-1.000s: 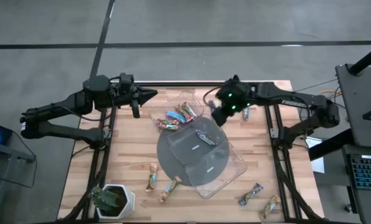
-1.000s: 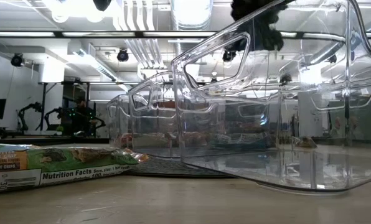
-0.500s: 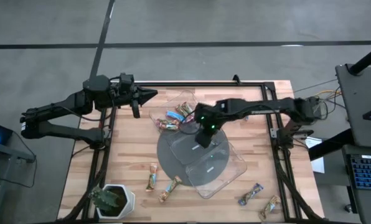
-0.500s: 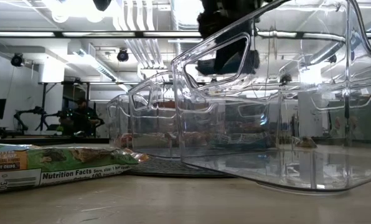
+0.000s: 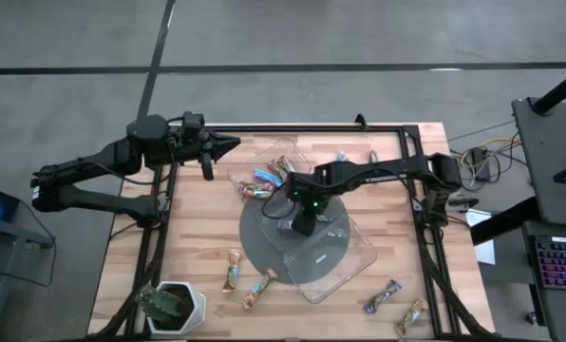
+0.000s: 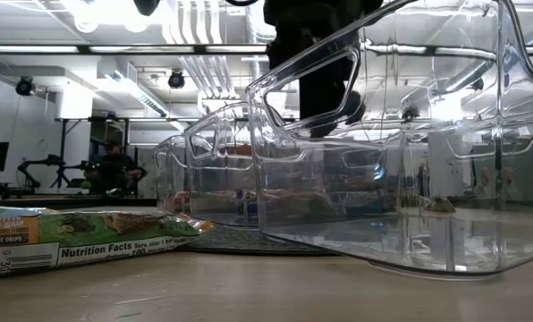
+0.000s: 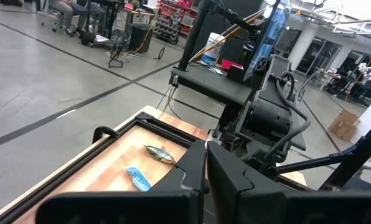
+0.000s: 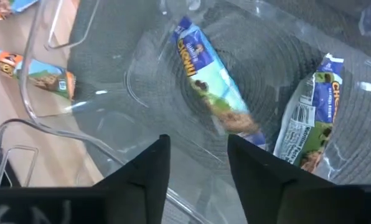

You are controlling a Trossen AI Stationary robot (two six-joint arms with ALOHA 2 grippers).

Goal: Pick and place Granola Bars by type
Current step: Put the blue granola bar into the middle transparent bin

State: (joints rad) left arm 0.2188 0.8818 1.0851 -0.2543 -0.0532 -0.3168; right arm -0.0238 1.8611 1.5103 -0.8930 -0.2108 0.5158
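My right gripper (image 5: 301, 221) (image 8: 198, 167) hangs open, slanting down over the middle clear tray (image 5: 281, 231) on the grey disc (image 5: 256, 245). Just below its fingers a blue Granola Bar (image 8: 211, 87), blurred at one end, is inside that tray beside a green one (image 8: 312, 127); nothing sits between the fingers. The low view shows this gripper (image 6: 325, 98) through the tray walls. More bars fill the far tray (image 5: 267, 177). My left gripper (image 5: 234, 144) (image 7: 205, 167) waits shut and level at the far left, holding nothing.
Loose bars lie near the front edge (image 5: 232, 269) (image 5: 260, 288) (image 5: 383, 296) (image 5: 412, 315) and at the far edge (image 5: 340, 157) (image 7: 160, 154). A third clear tray (image 5: 345, 261) overhangs the disc's near side. A white-potted plant (image 5: 169, 306) stands at the near left corner.
My right gripper has swung from the table's far right toward the middle and gone down over the middle tray, tipping more steeply downward. A bluish shape that showed at its fingers in the low view half a second ago is gone from there.
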